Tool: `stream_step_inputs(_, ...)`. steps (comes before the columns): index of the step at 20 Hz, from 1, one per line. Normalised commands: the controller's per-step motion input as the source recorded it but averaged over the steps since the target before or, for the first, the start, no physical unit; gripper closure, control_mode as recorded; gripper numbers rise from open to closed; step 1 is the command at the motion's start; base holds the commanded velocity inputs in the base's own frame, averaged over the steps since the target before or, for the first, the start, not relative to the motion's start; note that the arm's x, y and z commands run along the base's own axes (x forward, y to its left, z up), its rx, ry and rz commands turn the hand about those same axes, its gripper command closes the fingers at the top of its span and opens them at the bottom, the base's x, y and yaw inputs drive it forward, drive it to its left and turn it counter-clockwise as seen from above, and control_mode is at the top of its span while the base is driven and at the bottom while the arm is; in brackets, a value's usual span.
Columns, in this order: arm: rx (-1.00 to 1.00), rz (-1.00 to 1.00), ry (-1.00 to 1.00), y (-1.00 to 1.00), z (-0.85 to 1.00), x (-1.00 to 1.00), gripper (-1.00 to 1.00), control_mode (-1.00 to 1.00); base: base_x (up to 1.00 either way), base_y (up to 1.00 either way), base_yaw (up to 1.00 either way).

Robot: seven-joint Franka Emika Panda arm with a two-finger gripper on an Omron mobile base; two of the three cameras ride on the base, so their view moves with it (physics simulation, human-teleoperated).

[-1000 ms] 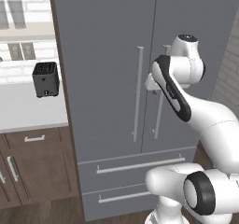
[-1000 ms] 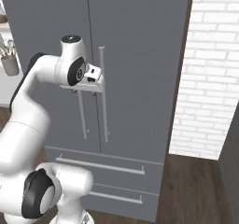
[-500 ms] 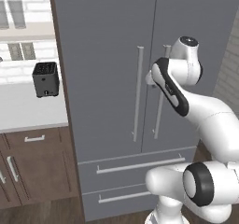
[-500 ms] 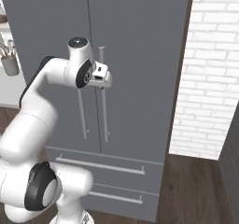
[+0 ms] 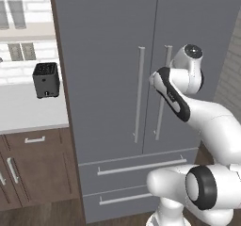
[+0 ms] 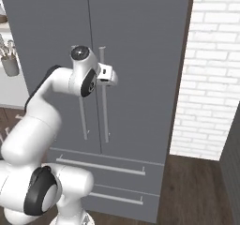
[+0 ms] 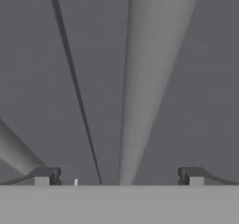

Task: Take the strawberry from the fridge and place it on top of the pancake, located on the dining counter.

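Against the closed doors of the fridge (image 5: 117,69), at about mid-height of the door handles, we find the pincer (image 7: 119,174) with its jaws spread wide and nothing between them. In the hand view the two dark fingertips (image 7: 44,175) stand far apart at the bottom, and a pale silver bar handle (image 7: 144,83) runs up between them, broadening toward the top. The thin dark seam where the doors meet slants past just left of that bar, and part of a second handle crosses the lower left corner.

In the right base view the hand (image 6: 107,75) sits up against the right-hand handle (image 6: 104,95), apparently close to touching it; whether contact is made we cannot tell. In the left base view the forearm hides the hand, which lies in front of the same right-door handle (image 5: 160,112), beside the left-door handle (image 5: 139,95).

Both doors are shut, so we cannot see what the fridge holds. Two lower drawers with long horizontal bars (image 5: 141,166) are also closed.

To the left, a dark toaster (image 5: 46,80) stands on a pale counter (image 5: 28,112) over brown cabinets (image 5: 33,173). To the right rises a white brick wall (image 6: 211,69).
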Motion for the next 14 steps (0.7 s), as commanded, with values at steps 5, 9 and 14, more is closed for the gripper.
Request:
stream_step_inputs(5, -0.04, 0.0, -0.08, 0.0, -0.17, 0.32, -1.0, -1.0, 0.0, 0.0, 0.0)
stream_step_inputs(9, 0.0, 0.0, -0.02, 0.0, -0.01, 0.25, -1.0, -1.0, 0.0, 0.0, 0.0)
stream_step_inputs(14, 0.0, 0.0, 0.0, -0.01, 0.0, 0.24, -1.0, -1.0, 0.0, 0.0, 0.0)
